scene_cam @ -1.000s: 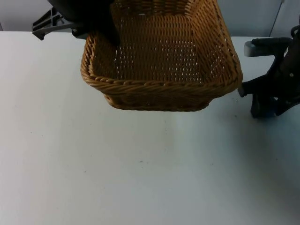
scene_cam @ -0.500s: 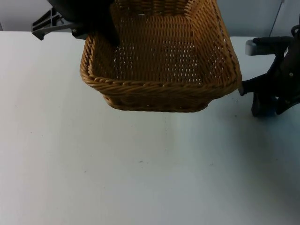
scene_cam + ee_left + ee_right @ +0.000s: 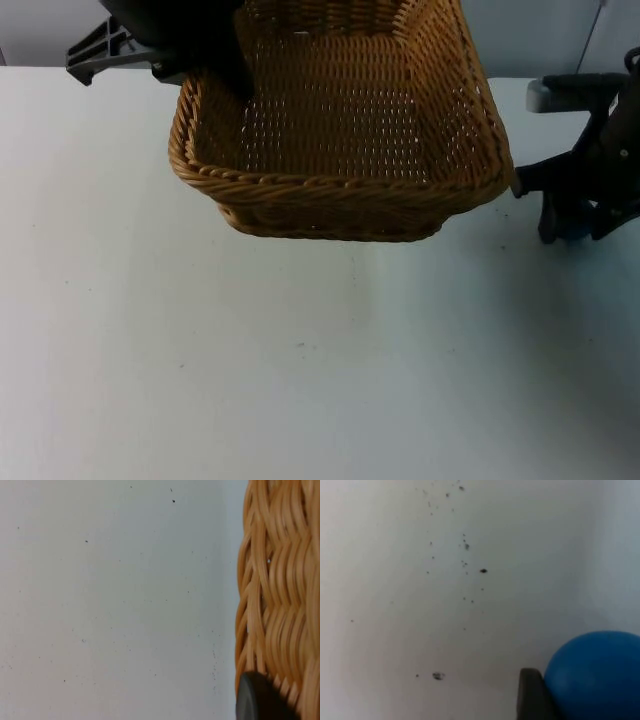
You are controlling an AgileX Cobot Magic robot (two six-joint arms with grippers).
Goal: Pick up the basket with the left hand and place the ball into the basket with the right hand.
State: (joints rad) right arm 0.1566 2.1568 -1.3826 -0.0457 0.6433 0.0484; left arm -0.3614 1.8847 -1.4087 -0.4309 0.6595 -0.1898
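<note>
Above the tabletop (image 3: 300, 380) our left tool (image 3: 215, 60) grips the basket (image 3: 340, 190) rim; our right tool (image 3: 575, 225) pinches the blue ball (image 3: 597, 675).

Basket (image 3: 340, 130) held up over table (image 3: 250, 360) far edge by left gripper (image 3: 215, 60); right gripper (image 3: 570, 225) w/ ball (image 3: 597, 675) just right of it.

no readable text, label or number anywhere (basket (image 3: 340, 190) weave is plain)

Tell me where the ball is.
The blue ball sits against the right gripper at the table's right side, just right of the basket.
</note>
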